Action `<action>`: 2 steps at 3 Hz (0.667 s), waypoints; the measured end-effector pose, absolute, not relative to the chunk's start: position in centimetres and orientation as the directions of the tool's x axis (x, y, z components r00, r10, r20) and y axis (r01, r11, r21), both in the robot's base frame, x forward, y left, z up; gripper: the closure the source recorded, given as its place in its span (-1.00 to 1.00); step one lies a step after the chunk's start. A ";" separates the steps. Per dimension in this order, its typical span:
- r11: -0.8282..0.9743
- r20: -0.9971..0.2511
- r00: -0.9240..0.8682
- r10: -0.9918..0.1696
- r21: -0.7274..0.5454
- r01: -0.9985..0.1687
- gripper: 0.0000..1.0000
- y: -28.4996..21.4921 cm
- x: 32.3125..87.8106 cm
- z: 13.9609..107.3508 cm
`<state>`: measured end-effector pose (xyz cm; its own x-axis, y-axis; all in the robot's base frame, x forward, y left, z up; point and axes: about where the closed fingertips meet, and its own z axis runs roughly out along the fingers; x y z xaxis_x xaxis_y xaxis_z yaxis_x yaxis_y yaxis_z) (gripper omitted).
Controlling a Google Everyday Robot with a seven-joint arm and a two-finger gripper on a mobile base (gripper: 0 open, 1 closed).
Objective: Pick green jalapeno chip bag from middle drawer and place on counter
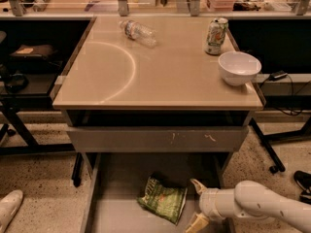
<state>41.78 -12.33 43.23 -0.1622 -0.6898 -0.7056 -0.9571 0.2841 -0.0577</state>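
Note:
The green jalapeno chip bag [163, 198] lies crumpled on the floor of the open middle drawer [116, 193], which is pulled out below the grey drawer front. My gripper [197, 204] comes in from the lower right on a white arm. It is open, with one beige finger [197, 185] above and one below, just right of the bag and not holding it. The beige counter [160, 67] with a white arc mark is above.
On the counter stand a white bowl [238, 67] at the right edge, a green drink can [216, 35] behind it and a clear plastic bottle [138, 31] lying at the back. Dark shelves flank the table. A white shoe [8, 208] is at lower left.

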 end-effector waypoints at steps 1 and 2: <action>0.280 -0.749 -0.154 -0.645 -0.045 -0.959 -1.00 -10.4 42.7 39.7; 0.270 -0.768 -0.142 -0.624 -0.042 -0.962 -1.00 -8.5 43.5 37.5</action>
